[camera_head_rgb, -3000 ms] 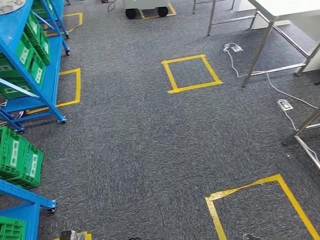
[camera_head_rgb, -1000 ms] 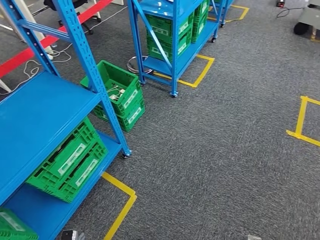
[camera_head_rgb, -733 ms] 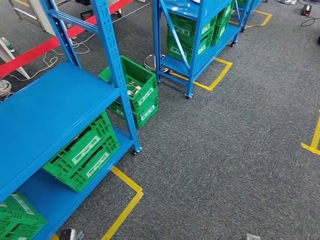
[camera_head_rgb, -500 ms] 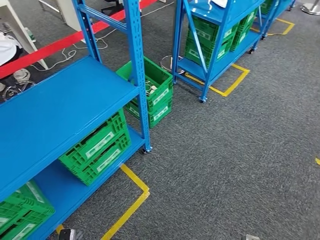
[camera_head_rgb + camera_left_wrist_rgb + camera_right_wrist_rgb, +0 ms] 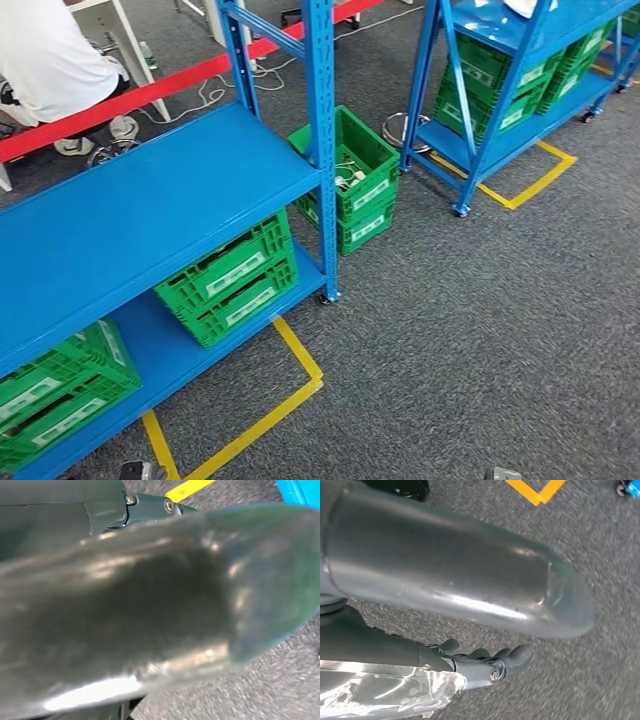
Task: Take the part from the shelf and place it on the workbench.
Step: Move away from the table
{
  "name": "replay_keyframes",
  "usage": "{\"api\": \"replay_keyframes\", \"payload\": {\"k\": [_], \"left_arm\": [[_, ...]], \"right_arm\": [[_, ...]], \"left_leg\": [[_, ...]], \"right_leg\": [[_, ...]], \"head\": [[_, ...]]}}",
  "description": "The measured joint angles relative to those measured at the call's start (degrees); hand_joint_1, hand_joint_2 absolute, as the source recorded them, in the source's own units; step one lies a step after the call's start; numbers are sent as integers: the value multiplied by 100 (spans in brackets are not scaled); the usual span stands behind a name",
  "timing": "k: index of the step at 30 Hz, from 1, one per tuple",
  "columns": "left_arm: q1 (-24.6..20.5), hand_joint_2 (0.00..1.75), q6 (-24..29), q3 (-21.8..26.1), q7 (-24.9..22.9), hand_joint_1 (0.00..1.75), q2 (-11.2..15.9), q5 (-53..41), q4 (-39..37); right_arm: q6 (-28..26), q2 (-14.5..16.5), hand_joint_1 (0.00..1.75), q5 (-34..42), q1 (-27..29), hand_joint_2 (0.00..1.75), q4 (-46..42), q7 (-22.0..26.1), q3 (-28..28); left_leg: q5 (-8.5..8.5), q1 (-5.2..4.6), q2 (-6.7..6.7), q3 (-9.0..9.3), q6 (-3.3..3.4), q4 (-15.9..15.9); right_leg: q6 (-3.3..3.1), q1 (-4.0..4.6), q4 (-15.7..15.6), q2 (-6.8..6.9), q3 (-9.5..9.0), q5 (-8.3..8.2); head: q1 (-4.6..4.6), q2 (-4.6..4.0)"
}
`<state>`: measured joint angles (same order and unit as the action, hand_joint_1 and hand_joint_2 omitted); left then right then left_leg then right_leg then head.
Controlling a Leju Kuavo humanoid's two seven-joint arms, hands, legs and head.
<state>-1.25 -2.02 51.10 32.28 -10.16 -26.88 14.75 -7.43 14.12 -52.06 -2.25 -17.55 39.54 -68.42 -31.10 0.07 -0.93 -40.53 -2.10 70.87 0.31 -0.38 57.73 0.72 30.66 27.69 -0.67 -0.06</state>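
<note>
Standing on grey carpet, a blue shelf (image 5: 151, 200) is filling the left side of the head view, its wide middle board bare and its lower board carrying two stacks of green crates (image 5: 230, 280), one at the near left end and one toward the right post. Sitting on the floor just behind that post is another stack of green crates (image 5: 355, 170), the top one holding small pale parts (image 5: 343, 180) too small to make out. A second blue rack (image 5: 498, 90) with green crates is standing farther right, well apart. Yellow tape (image 5: 256, 420) is marking the floor at the shelf's near edge, and open carpet (image 5: 490, 330) is stretching to the right. A person in white (image 5: 45, 50) is sitting beyond the shelf. The right hand (image 5: 490, 662) is hanging with its fingers (image 5: 516, 655) lightly curled and holding nothing. The left hand (image 5: 151, 505) is barely showing, so I cannot tell how its fingers are lying.
</note>
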Motion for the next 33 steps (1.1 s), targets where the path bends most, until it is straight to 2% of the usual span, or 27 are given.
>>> {"api": "replay_keyframes", "payload": {"k": [1,2,3,5,7,8,9,10,12,13,14,15,16,17,18,19,20,21,22,23,25,27,29,30,31,32,33], "left_arm": [[4,0,-1,0,0,0,-2,-4,0],[13,0,-1,0,0,0,-4,-8,0],[20,0,-2,1,1,0,-4,-13,0],[16,0,-1,3,4,0,-3,-31,0],[-13,0,-1,8,12,0,-3,-56,0],[-21,0,-2,13,15,0,-4,-66,0],[-20,0,-2,21,17,0,-5,-70,0],[-8,0,-2,31,17,0,-5,-72,0],[-1,0,-4,50,17,0,-6,-73,0],[-6,0,-10,56,17,0,-10,-73,0],[-15,0,-15,61,17,0,-14,-74,0],[-17,0,-20,64,17,0,-20,-74,0],[-13,0,-23,72,17,0,-24,-74,0],[-6,0,-23,81,17,0,-26,-74,0],[0,0,-24,90,17,0,-27,-76,0],[2,0,-26,98,17,0,-27,-80,0],[-2,0,-28,104,17,0,-26,-88,0],[-10,0,-31,109,17,0,-25,-102,0],[-14,0,-32,116,17,0,-24,-117,0],[-12,0,-32,126,17,0,-22,-132,0],[15,0,-28,145,17,0,-18,-160,0],[25,0,-26,156,18,0,-18,-178,0],[0,0,-26,157,19,0,-22,-186,0],[-10,0,-26,157,20,0,-25,-190,0],[-11,0,-26,157,20,0,-27,-193,0],[-5,0,-26,158,19,0,-30,-197,0],[3,0,-26,159,19,0,-32,-202,0]], "right_arm": [[0,0,0,0,2,0,0,0,-3],[0,0,0,0,-4,0,0,0,-5],[0,0,0,-1,-13,0,-1,0,-8],[0,0,0,-4,-30,0,1,0,-10],[0,0,0,-8,-34,0,1,0,-14],[0,0,0,-12,-36,0,1,0,-16],[0,0,0,-16,-43,0,1,1,-18],[-1,0,0,-20,-52,0,1,1,-19],[-2,0,0,-24,-61,0,1,2,-20],[-2,-1,0,-24,-54,0,2,1,-22],[-2,-2,0,-24,-43,0,2,1,-26],[-2,-3,0,-23,-31,0,2,0,-30],[-2,-4,0,-23,-24,0,3,0,-34],[-2,-5,0,-22,-22,0,3,1,-37],[-2,-7,0,-22,-22,0,4,1,-40],[-2,-9,0,-22,-24,0,4,1,-42],[-2,-11,0,-22,-25,0,5,1,-44],[-2,-13,0,-22,-26,0,7,0,-45],[-3,-13,0,-22,-29,0,10,0,-46],[-4,-13,0,-24,-32,0,13,0,-47],[-6,-14,0,-30,-39,0,15,0,-51],[-6,-15,0,-36,-40,0,15,0,-56],[-5,-16,0,-40,-24,0,15,0,-59],[-5,-17,0,-41,-15,0,15,0,-60],[-5,-17,0,-42,-10,0,15,0,-60],[-5,-18,0,-43,-12,0,15,0,-60],[-5,-19,0,-45,-20,0,15,0,-60]], "left_leg": [[-26,0,21,-77,2,181],[59,-1,34,-42,12,139],[229,-7,64,107,29,-122],[567,-60,338,550,95,-921],[666,-121,581,797,178,-1405],[648,-139,586,808,207,-1466],[654,-131,506,800,241,-1479],[666,-116,435,800,266,-1495],[694,-70,294,811,326,-1523],[704,-52,224,810,346,-1525],[709,-43,146,804,362,-1525],[714,-38,64,799,369,-1524],[717,-33,-19,797,369,-1522],[721,-26,-103,800,365,-1520],[723,-15,-187,807,353,-1516],[725,-2,-271,811,332,-1510],[723,1,-351,805,299,-1492],[723,4,-424,786,262,-1468],[730,5,-491,758,223,-1452],[747,11,-555,726,179,-1446],[782,34,-635,677,105,-1455],[639,23,-425,558,47,-1242],[270,9,-101,247,11,-584],[98,11,-24,62,0,-187],[6,12,12,-66,-4,102],[21,12,29,-96,-1,198],[138,11,46,-10,11,66]], "right_leg": [[-9,10,0,91,-2,6],[-14,18,0,173,-8,13],[-15,23,0,244,-18,19],[6,45,8,372,-48,45],[50,77,16,494,-67,77],[73,91,13,564,-77,88],[96,94,3,627,-95,97],[129,91,18,589,-100,122],[195,72,310,298,9,321],[223,57,636,108,156,495],[239,48,1043,2,345,684],[253,41,1420,-37,533,821],[263,35,1651,-51,664,860],[271,26,1661,-57,697,779],[280,12,1439,-75,620,597],[296,-13,1059,-148,461,364],[317,-48,653,-308,286,186],[314,-79,339,-456,152,78],[298,-97,155,-571,63,40],[261,-97,95,-621,34,52],[163,-85,93,-495,22,29],[84,-88,79,-347,27,0],[36,-69,72,-170,33,-1],[24,-55,72,-71,38,3],[17,-45,72,24,39,8],[11,-37,72,111,39,12],[10,-31,72,188,34,16]], "head": [[-1,-1],[-1,-1],[-2,-1],[-3,-1],[-2,-1],[-1,-1],[-1,0],[4,0],[22,1],[38,0],[53,-1],[63,-1],[68,-1],[72,-1],[71,-1],[72,-1],[74,-1],[73,-1],[77,-1],[76,-1],[80,0],[39,0],[-4,-1],[-8,-1],[-7,-1],[-8,-1],[-8,0]]}}
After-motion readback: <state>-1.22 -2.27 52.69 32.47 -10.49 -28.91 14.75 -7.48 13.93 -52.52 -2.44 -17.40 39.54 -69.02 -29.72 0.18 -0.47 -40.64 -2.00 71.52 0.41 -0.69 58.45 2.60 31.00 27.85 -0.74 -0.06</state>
